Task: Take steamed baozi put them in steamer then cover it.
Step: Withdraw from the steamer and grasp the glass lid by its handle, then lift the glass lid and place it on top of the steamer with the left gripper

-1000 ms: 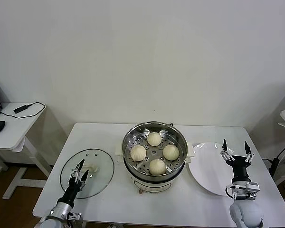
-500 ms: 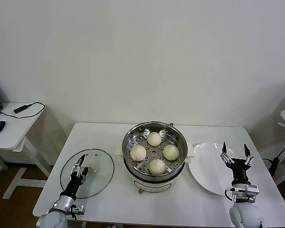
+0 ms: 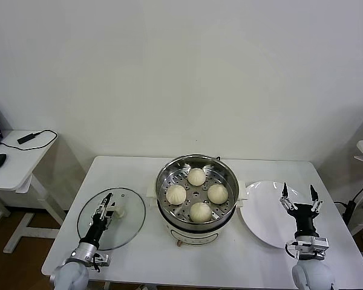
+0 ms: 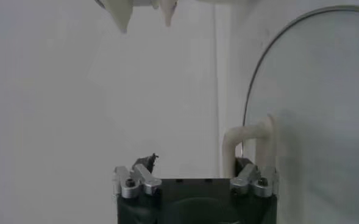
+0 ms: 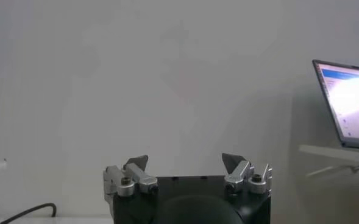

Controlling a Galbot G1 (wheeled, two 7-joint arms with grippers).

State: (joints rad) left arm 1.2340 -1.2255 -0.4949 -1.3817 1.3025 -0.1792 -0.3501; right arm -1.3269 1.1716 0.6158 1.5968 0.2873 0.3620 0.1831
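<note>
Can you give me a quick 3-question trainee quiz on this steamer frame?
1. How many steamed baozi sit in the steamer?
2. True or false: the glass lid covers the steamer.
3. Which gripper is at the lid's white handle: A) left gripper, B) right gripper?

Key:
1. Four, all on the perforated tray.
2. False; it lies flat on the table, on the robot's left of the steamer.
3. A. The right gripper is open, fingers pointing up over the white plate.
</note>
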